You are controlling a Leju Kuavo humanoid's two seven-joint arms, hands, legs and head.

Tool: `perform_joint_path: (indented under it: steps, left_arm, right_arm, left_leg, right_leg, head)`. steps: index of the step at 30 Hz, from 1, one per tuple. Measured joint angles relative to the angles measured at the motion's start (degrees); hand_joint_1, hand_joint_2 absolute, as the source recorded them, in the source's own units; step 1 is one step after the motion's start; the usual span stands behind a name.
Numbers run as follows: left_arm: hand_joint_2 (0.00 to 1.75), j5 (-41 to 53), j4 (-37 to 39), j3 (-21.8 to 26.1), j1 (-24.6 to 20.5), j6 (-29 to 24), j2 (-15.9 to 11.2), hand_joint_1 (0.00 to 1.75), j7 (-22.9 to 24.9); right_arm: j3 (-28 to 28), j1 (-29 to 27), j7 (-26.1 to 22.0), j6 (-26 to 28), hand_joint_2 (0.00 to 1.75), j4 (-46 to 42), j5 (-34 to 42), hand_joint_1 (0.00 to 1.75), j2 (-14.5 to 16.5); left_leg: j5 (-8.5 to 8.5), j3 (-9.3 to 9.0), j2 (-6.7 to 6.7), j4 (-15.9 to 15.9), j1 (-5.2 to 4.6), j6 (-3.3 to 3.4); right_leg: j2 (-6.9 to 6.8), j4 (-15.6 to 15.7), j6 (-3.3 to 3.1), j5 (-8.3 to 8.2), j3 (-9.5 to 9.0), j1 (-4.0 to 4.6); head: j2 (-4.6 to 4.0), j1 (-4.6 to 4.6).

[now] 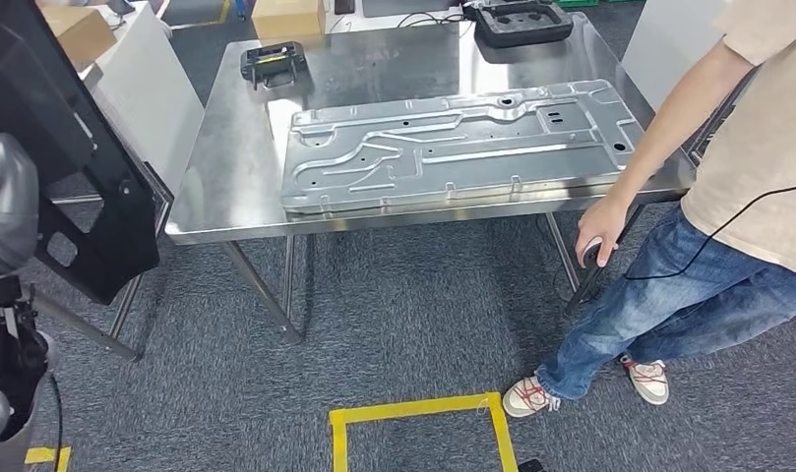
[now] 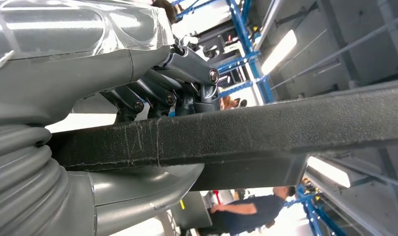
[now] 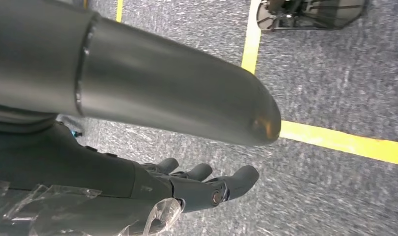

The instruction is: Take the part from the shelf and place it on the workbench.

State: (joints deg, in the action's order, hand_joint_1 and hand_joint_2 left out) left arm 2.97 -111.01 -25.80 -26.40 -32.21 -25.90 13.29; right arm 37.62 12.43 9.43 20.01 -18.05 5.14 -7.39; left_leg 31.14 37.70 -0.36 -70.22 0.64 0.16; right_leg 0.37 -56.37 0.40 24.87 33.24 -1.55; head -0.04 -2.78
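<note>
In the head view the left hand (image 1: 5, 206) held the black part (image 1: 64, 147) up at nine o'clock, well apart from the steel table (image 1: 226, 187), where a pressed metal panel (image 1: 453, 143) lay; a person (image 1: 728, 197) stood at three o'clock. In the left wrist view the fingers (image 2: 162, 96) and thumb clamped the part's flat textured edge (image 2: 265, 130); it looked stiff, broad and unwieldy, probably not heavy, best gripped on a rim. In the right wrist view the right hand (image 3: 187, 189) hung over carpet, fingers loose, holding nothing.
</note>
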Motion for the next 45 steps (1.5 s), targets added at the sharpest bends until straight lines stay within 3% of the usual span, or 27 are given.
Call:
perform_joint_path:
  steps: [1, 2, 3, 6, 7, 8, 10, 12, 15, 17, 18, 19, 20, 22, 23, 25, 27, 30, 32, 33, 36, 37, 40, 42, 43, 45]
  left_arm:
    - [1.75, -0.08, 0.00, 0.01, 0.19, 0.01, 0.00, 1.75, 0.00]
    - [1.75, -0.14, 0.00, 0.01, 0.33, 0.01, 0.00, 1.75, 0.01]
    - [1.75, -0.17, 0.00, 0.04, 0.40, 0.02, 0.00, 1.75, 0.01]
    - [1.75, -0.19, -0.02, 0.28, 0.34, 0.10, -0.03, 1.75, 0.01]
    - [1.75, -0.20, -0.05, 0.38, 0.24, 0.18, -0.05, 1.75, 0.01]
    - [1.75, -0.20, -0.10, 0.43, 0.10, 0.28, -0.08, 1.75, 0.01]
    - [1.75, -0.19, -0.20, 0.49, -0.15, 0.59, -0.14, 1.75, 0.01]
    - [1.75, -0.19, -0.27, 0.51, -0.41, 0.84, -0.15, 1.75, 0.01]
    - [1.75, -0.20, -0.31, 0.46, -0.52, 1.01, -0.15, 1.75, 0.02]
    - [1.75, -0.21, -0.31, 0.38, -0.41, 1.04, -0.15, 1.75, 0.02]
    - [1.75, -0.21, -0.31, 0.34, -0.38, 1.04, -0.15, 1.75, 0.02]
    - [1.75, -0.21, -0.31, 0.31, -0.40, 1.07, -0.15, 1.75, 0.02]
    - [1.75, -0.22, -0.31, 0.27, -0.43, 1.09, -0.15, 1.75, 0.02]
    - [1.75, -0.29, -0.30, 0.16, -0.59, 1.22, -0.14, 1.75, 0.03]
    - [1.75, -0.32, -0.30, 0.12, -0.74, 1.37, -0.14, 1.75, 0.01]
    - [1.75, -0.34, -0.31, 0.02, -1.17, 1.66, -0.13, 1.75, -0.07]
    - [1.75, -0.32, -0.34, -0.13, -1.54, 1.83, -0.14, 1.75, -0.20]
    - [1.75, -0.31, -0.35, -0.47, -2.04, 2.11, -0.13, 1.75, -0.46]
    - [1.75, -0.28, -0.35, -0.75, -2.12, 2.26, -0.13, 1.75, -0.62]
    - [1.75, -0.24, -0.35, -0.87, -2.20, 2.27, -0.13, 1.75, -0.67]
    - [1.75, -0.15, -0.35, -1.08, -2.65, 2.47, -0.13, 1.75, -0.77]
    - [1.75, -0.14, -0.35, -1.16, -2.82, 2.62, -0.11, 1.75, -0.78]
    - [1.75, -0.06, -0.41, -1.41, -3.37, 2.93, -0.04, 1.75, -0.80]
    - [1.75, 0.17, -0.46, -1.61, -3.61, 3.22, 0.07, 1.75, -0.85]
    - [1.75, 0.43, -0.48, -1.74, -3.73, 3.56, 0.14, 1.75, -0.86]
    - [1.75, 1.26, -0.48, -2.19, -3.92, 4.45, 0.34, 1.75, -0.78]
  right_arm:
    - [0.00, 0.03, 0.00, -0.02, 0.00, 0.00, -0.04, 0.00, 0.01]
    - [0.01, 0.02, 0.00, -0.02, 0.00, 0.00, -0.08, 0.00, 0.02]
    - [0.01, 0.02, -0.01, -0.03, 0.00, 0.00, -0.09, 0.00, 0.05]
    - [0.01, 0.00, -0.08, -0.05, 0.00, 0.01, -0.09, 0.00, 0.57]
    - [0.01, 0.12, -0.12, -0.05, 0.00, 0.02, -0.09, 0.00, 0.76]
    - [-0.01, 0.25, -0.13, -0.05, 0.00, 0.03, -0.09, 0.00, 0.90]
    - [-0.02, 0.57, -0.16, -0.05, 0.00, 0.05, -0.09, 0.00, 0.86]
    - [-0.01, 0.62, -0.20, -0.06, 0.00, 0.08, -0.05, 0.00, 0.87]
    - [-0.01, 0.60, -0.27, -0.07, 0.00, 0.16, 0.10, 0.00, 0.91]
    - [0.00, 0.47, -0.27, -0.07, 0.00, 0.21, 0.15, 0.00, 0.91]
    - [0.01, 0.37, -0.27, -0.08, 0.00, 0.24, 0.16, 0.00, 0.90]
    - [0.01, 0.23, -0.27, -0.08, 0.00, 0.27, 0.18, 0.00, 0.87]
    - [0.02, 0.07, -0.30, -0.09, 0.00, 0.29, 0.20, 0.00, 0.86]
    - [0.01, 0.00, -0.37, -0.16, 0.00, 0.38, 0.24, 0.00, 0.88]
    - [-0.01, 0.12, -0.42, -0.20, 0.00, 0.43, 0.25, 0.00, 0.91]
    - [-0.01, 0.55, -0.50, -0.22, 0.00, 0.50, 0.24, 0.00, 0.94]
    - [-0.01, 0.71, -0.60, -0.23, 0.00, 0.51, 0.20, 0.00, 0.99]
    - [-0.03, 0.96, -0.63, -0.24, 0.00, 0.54, 0.05, 0.00, 1.01]
    - [-0.03, 1.05, -0.62, -0.25, 0.00, 0.55, -0.08, 0.00, 1.01]
    - [-0.03, 1.05, -0.62, -0.26, 0.00, 0.55, -0.15, 0.00, 1.01]
    - [-0.03, 1.05, -0.66, -0.31, 0.00, 0.55, -0.27, 0.00, 1.07]
    - [-0.03, 1.16, -0.68, -0.34, 0.00, 0.56, -0.30, 0.00, 1.13]
    - [-0.03, 1.58, -0.71, -0.45, 0.00, 0.57, -0.37, 0.00, 1.14]
    - [-0.03, 1.69, -0.64, -0.49, 0.00, 0.59, -0.39, 0.00, 1.11]
    - [-0.03, 1.75, -0.62, -0.55, 0.00, 0.60, -0.41, 0.00, 1.11]
    - [-0.02, 1.85, -0.60, -0.71, 0.00, 0.62, -0.49, 0.00, 1.14]
  left_leg:
    - [0.90, 1.94, 0.00, -2.00, 0.02, -0.05]
    - [0.87, 2.97, 0.00, -2.04, -0.01, 0.10]
    - [-0.39, 2.99, 0.00, 0.02, -0.14, 0.45]
    - [-9.24, 0.61, -0.01, 11.59, -1.36, 2.84]
    - [-11.26, -0.06, -0.01, 14.12, -1.79, 3.38]
    - [-12.11, -0.49, -0.02, 15.48, -2.07, 3.61]
    - [-11.64, -1.80, -0.03, 16.26, -1.93, 3.63]
    - [-11.10, -3.33, -0.08, 16.73, -1.59, 4.09]
    - [-9.76, -4.92, -0.14, 16.88, -1.40, 4.65]
    - [-8.61, -6.14, -0.35, 16.85, -1.20, 4.54]
    - [-7.97, -6.94, -0.49, 16.82, -1.03, 4.33]
    - [-7.26, -7.81, -0.60, 16.76, -0.84, 4.01]
    - [-6.52, -8.47, -0.68, 16.67, -0.74, 3.62]
    - [-5.08, -9.52, -0.73, 16.33, -0.71, 2.77]
    - [-4.62, -9.86, -0.72, 16.13, -0.75, 2.30]
    - [-4.23, -10.24, -0.67, 15.52, -0.70, 1.64]
    - [-4.02, -8.92, -0.48, 12.44, -0.48, 1.18]
    - [-0.73, -1.95, -0.24, 1.81, -0.02, 0.08]
    - [0.96, 1.65, -0.18, -1.76, 0.26, -0.34]
    - [0.16, 2.05, -0.17, -0.64, 0.31, -0.33]
    - [-7.58, -1.07, 0.07, 10.78, -0.19, 0.74]
    - [-8.92, -2.05, 0.13, 13.58, -0.49, 1.26]
    - [-8.80, -3.64, 0.01, 15.70, -0.85, 2.35]
    - [-9.21, -5.08, 0.00, 16.27, -0.67, 3.01]
    - [-9.13, -5.70, 0.03, 16.35, -0.60, 3.37]
    - [-8.54, -6.18, 0.09, 16.38, -0.81, 3.98]
  right_leg:
    - [0.09, 0.00, -0.03, 0.52, -0.57, 0.07]
    - [0.17, 0.01, -0.01, 1.09, -1.30, 0.17]
    - [0.22, 0.02, 0.01, 1.69, -2.15, 0.33]
    - [0.33, 0.29, 0.31, 3.49, -4.47, 0.70]
    - [0.37, 0.60, 0.54, 3.94, -4.96, 0.76]
    - [0.38, 0.74, 0.80, 4.10, -5.34, 0.82]
    - [0.30, 0.60, 1.27, 4.09, -6.04, 0.96]
    - [0.18, -2.99, 1.64, 4.23, -4.88, 0.99]
    - [0.13, -13.32, 2.28, 7.80, 1.95, 0.82]
    - [0.12, -15.45, 2.85, 9.45, 5.14, 0.57]
    - [0.11, -13.74, 3.20, 8.45, 5.40, 0.40]
    - [0.09, -10.33, 3.54, 6.03, 4.85, 0.18]
    - [0.05, -6.15, 3.83, 2.58, 4.02, -0.09]
    - [-0.19, -0.38, 3.57, -1.93, 2.72, -0.29]
    - [-0.25, 0.66, 3.11, -2.76, 2.48, -0.25]
    - [-0.26, 0.72, 2.02, -2.44, 1.91, -0.11]
    - [-0.10, 0.80, 1.17, -1.90, 1.04, -0.34]
    - [0.13, 0.83, 0.51, -0.72, -0.22, -0.55]
    - [0.31, 0.83, 0.61, 0.24, -1.29, -0.53]
    - [0.41, 0.84, 0.73, 0.76, -2.02, -0.51]
    - [0.60, 1.08, 1.32, 2.46, -4.59, -0.45]
    - [0.67, 1.26, 1.65, 2.99, -5.26, -0.42]
    - [0.67, 1.23, 2.83, 3.07, -6.58, -0.16]
    - [0.45, -1.05, 3.14, 3.32, -6.22, -0.04]
    - [0.37, -3.48, 3.14, 4.16, -5.03, -0.04]
    - [0.27, -10.80, 3.17, 7.05, -0.26, 0.06]
  head:
    - [0.00, -0.02]
    - [0.00, -0.02]
    - [0.00, -0.02]
    - [0.00, -0.03]
    - [0.00, -0.04]
    - [0.00, -0.04]
    - [0.00, -0.03]
    - [0.00, 0.07]
    - [0.00, 0.19]
    - [0.00, 0.19]
    - [0.00, 0.19]
    - [0.00, 0.19]
    - [0.00, 0.20]
    - [0.00, 0.17]
    - [0.00, 0.13]
    - [0.00, 0.07]
    - [0.00, -0.03]
    - [0.00, -0.19]
    - [0.00, -0.20]
    - [0.00, -0.20]
    - [0.00, -0.20]
    - [0.00, -0.21]
    - [0.00, -0.25]
    - [-0.01, -0.07]
    - [-0.02, 0.03]
    - [-0.01, 0.22]
